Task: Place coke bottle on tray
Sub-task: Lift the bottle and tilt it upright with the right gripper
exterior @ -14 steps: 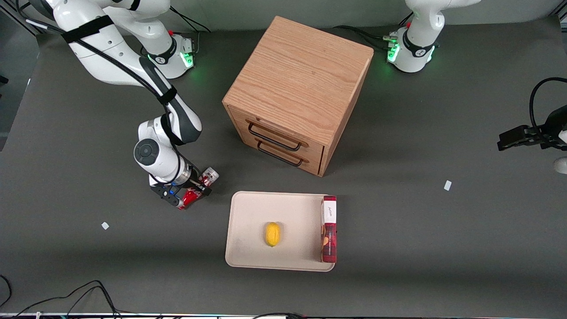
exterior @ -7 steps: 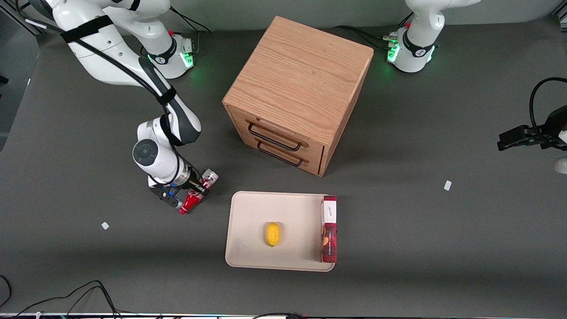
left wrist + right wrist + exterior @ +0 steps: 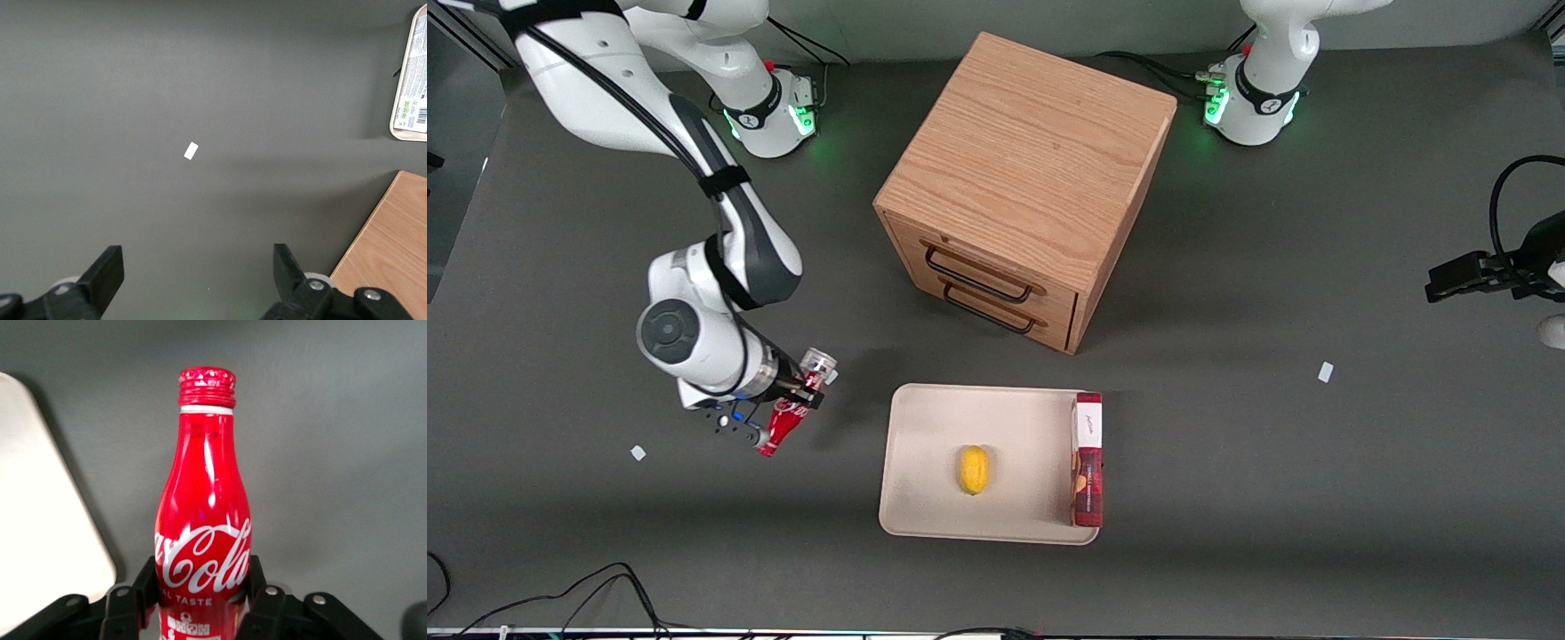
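Gripper (image 3: 790,402) of right arm is closed on coke bottle (image 3: 781,424), fingers (image 3: 257,587) clamped on both sides of bottle body at the level of the white script; pads touch the red wall, no gap visible in wrist view. Bottle is held lengthwise, tilted, cap end pointing toward the front camera and base end near the gripper body; it appears lifted off the table, w/ a shadow on the mat near it. In wrist view the bottle (image 3: 203,513) shows red ribbed cap, thin white ring under the cap, narrow neck widening to body. Ref. landmark: tray (image 3: 925,427). Gripper and bottle are beside the tray, toward the working arm's end of the table, apart from the tray rim, approx. level w/ the tray edge farthest from the front camera. Tray corner (image 3: 40,520) shows close to the bottle in wrist view, not touching. On the tray: yellow lemon-like fruit (image 3: 975,469) near its middle; red box w/ white label (image 3: 1088,459) lying along the tray rim at the parked arm's end. Wooden 2-drawer cabinet (image 3: 1027,169) stands farther from the front camera than the tray, drawer fronts w/ dark handles facing the tray, both drawers closed. Small white scrap (image 3: 638,453) lies on the mat, farther toward the working arm's end than the bottle.
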